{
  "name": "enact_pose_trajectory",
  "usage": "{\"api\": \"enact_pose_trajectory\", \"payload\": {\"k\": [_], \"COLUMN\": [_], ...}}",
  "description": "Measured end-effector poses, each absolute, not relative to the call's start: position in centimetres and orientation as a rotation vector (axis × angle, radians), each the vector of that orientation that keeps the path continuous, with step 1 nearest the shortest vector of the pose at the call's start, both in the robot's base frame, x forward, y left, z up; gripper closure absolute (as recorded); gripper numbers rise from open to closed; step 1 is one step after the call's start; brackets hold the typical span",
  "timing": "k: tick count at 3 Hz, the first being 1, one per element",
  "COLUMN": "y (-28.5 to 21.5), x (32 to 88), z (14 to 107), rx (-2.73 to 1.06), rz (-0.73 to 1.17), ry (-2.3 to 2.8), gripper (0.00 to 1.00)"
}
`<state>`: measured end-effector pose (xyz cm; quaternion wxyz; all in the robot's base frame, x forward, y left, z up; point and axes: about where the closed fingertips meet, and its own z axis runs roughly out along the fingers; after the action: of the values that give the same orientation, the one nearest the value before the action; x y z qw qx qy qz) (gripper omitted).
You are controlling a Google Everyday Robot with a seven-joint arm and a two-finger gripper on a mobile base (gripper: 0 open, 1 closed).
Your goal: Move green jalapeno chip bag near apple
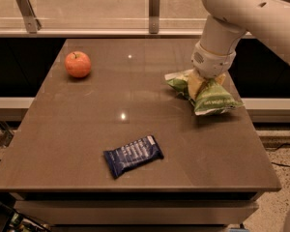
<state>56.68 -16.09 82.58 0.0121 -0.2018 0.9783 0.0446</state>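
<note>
Tool tight on crumpled green jalapeno chip bag, white-ended, well apart from apple.

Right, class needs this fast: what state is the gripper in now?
Gripper: on the right side of the table, jaws closed on the chip bag, which is pinched at its middle.
</note>
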Motion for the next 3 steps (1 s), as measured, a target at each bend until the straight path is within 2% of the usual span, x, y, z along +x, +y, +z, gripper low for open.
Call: {"api": "enact_pose_trajectory", "payload": {"k": [3], "y": [-14.8], "x": [57.2], "z": [84.8], "rx": [-0.691], "rz": [0.121], "ry": [3.008], "gripper": [1.0]}}
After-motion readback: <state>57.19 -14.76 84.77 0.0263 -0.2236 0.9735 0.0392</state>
